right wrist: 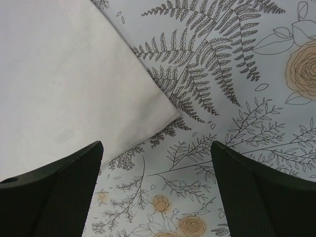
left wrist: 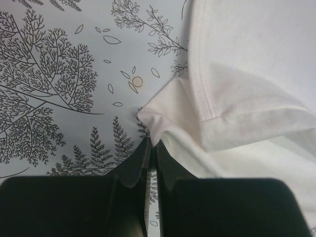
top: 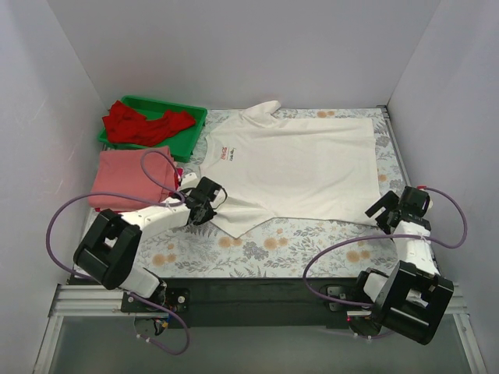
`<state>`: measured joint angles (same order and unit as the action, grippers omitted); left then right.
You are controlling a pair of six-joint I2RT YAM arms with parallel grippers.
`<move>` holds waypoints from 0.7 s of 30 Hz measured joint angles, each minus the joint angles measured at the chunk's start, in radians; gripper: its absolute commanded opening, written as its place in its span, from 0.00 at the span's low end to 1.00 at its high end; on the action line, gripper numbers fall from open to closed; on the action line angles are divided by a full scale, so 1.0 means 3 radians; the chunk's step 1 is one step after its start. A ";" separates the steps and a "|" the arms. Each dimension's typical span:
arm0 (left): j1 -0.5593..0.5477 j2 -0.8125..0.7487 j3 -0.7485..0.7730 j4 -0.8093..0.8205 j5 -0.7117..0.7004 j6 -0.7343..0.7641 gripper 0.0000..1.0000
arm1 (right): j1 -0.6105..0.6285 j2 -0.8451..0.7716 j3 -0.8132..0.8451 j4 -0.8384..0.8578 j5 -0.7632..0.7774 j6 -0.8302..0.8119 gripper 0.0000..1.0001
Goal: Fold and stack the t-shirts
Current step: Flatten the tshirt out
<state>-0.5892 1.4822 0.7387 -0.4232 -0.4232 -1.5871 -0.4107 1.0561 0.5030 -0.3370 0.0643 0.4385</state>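
Observation:
A cream-white t-shirt point(top: 304, 164) with a small red chest print lies spread flat on the flowered table cover. My left gripper point(top: 207, 207) sits at the shirt's near-left sleeve. In the left wrist view that gripper point(left wrist: 152, 144) is shut, its jaws pinching the corner of the cream sleeve point(left wrist: 237, 113). My right gripper point(top: 385, 210) hovers at the shirt's near-right hem corner. The right wrist view has it point(right wrist: 157, 153) wide open over bare cover, with the shirt corner point(right wrist: 74, 89) just ahead of the gap between the fingers. Nothing lies between its fingers.
A folded salmon-pink t-shirt point(top: 125, 179) lies at the left of the table. Behind it a green tray point(top: 195, 117) holds crumpled red t-shirts point(top: 140, 123). White walls close in the table on three sides. A purple cable point(top: 160, 167) loops over the pink shirt.

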 measured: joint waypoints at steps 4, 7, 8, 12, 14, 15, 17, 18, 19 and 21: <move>0.0000 -0.0037 -0.0066 0.0078 0.0019 0.0033 0.00 | -0.0005 0.0038 -0.0017 0.0008 -0.0001 0.0024 0.93; 0.0000 -0.0107 -0.0127 0.0122 0.0053 0.0084 0.00 | -0.0006 0.0189 -0.0017 0.0075 -0.0042 0.0039 0.90; 0.0000 -0.0136 -0.0150 0.0134 0.0066 0.0099 0.00 | -0.0006 0.0280 0.0004 0.0108 -0.0062 0.0041 0.87; 0.0001 -0.0238 -0.0212 0.0172 0.0081 0.0163 0.00 | -0.0009 0.0530 0.0098 0.0376 -0.0202 0.0039 0.84; 0.0001 -0.0248 -0.0214 0.0198 0.0081 0.0191 0.00 | -0.0009 0.0624 0.0116 0.0537 -0.0275 0.0041 0.79; 0.0001 -0.0248 -0.0214 0.0212 0.0081 0.0205 0.00 | -0.0009 0.0662 0.0121 0.0607 -0.0308 0.0041 0.78; 0.0001 -0.0248 -0.0214 0.0220 0.0080 0.0221 0.00 | -0.0015 0.0722 0.0126 0.0713 -0.0362 0.0048 0.70; 0.0001 -0.0248 -0.0214 0.0221 0.0080 0.0234 0.00 | -0.0019 0.0754 0.0126 0.0757 -0.0389 0.0051 0.68; 0.0001 -0.0248 -0.0214 0.0221 0.0080 0.0242 0.00 | -0.0024 0.0767 0.0126 0.0785 -0.0412 0.0057 0.61; 0.0001 -0.0248 -0.0214 0.0221 0.0079 0.0249 0.00 | -0.0024 0.0795 0.0121 0.0805 -0.0448 0.0065 0.51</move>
<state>-0.5888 1.4078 0.6746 -0.3569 -0.3996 -1.5124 -0.4179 1.2945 0.5392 -0.0956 -0.0700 0.4580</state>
